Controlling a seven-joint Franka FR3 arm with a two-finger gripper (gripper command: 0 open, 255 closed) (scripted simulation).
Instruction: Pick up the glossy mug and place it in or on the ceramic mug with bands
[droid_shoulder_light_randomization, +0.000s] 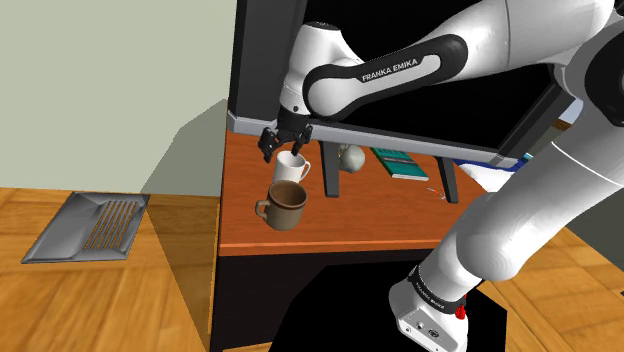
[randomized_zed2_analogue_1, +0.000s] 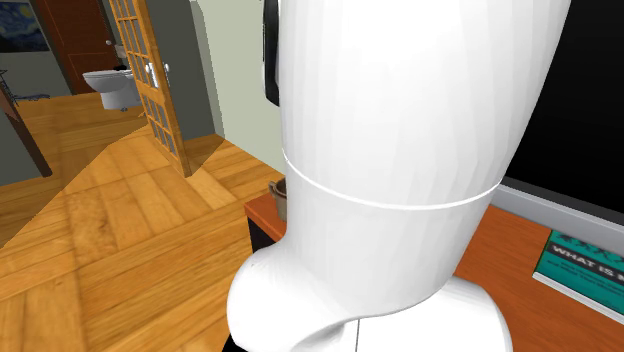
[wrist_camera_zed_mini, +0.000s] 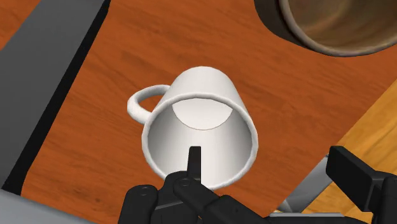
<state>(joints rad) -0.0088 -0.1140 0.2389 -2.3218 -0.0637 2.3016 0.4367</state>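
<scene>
— How do the jaws stand?

— Apart, gripping nothing. In the wrist view the gripper (wrist_camera_zed_mini: 266, 156) has one finger (wrist_camera_zed_mini: 193, 162) over the open mouth of the white mug (wrist_camera_zed_mini: 198, 127). The other finger is outside the mug's wall and clear of it, so the near side of the rim lies between them.

— And the mug itself?

— It stands upright on the reddish-brown desk (wrist_camera_zed_mini: 114, 165), its handle on the side away from the outer finger. The shoulder view gives the height: the gripper (droid_shoulder_light_randomization: 283, 148) hangs right over the white mug (droid_shoulder_light_randomization: 292, 168), fingertips about level with its rim.

— The other mug?

— The brown mug (wrist_camera_zed_mini: 331, 25) is near, beyond the white one from the gripper, with a strip of desk between them. In the shoulder view the brown mug (droid_shoulder_light_randomization: 283, 205) sits closer to the desk's front edge, handle toward that view's left.

— What does the second exterior view add?

— The arm's white link (randomized_zed2_analogue_1: 390, 150) looms close, with a sliver of the brown mug (randomized_zed2_analogue_1: 279, 195) at its left edge. A teal book (randomized_zed2_analogue_1: 585, 265) lies on the desk (randomized_zed2_analogue_1: 510, 260). Far across the wood floor (randomized_zed2_analogue_1: 100, 230) are a paned door (randomized_zed2_analogue_1: 150, 70) and a white toilet (randomized_zed2_analogue_1: 108, 85).

— And further out from the shoulder?

— A black monitor (droid_shoulder_light_randomization: 450, 118) stands behind the mugs, with the teal book (droid_shoulder_light_randomization: 400, 162) under it. A grey floor grille (droid_shoulder_light_randomization: 90, 225) lies at that view's left.
</scene>
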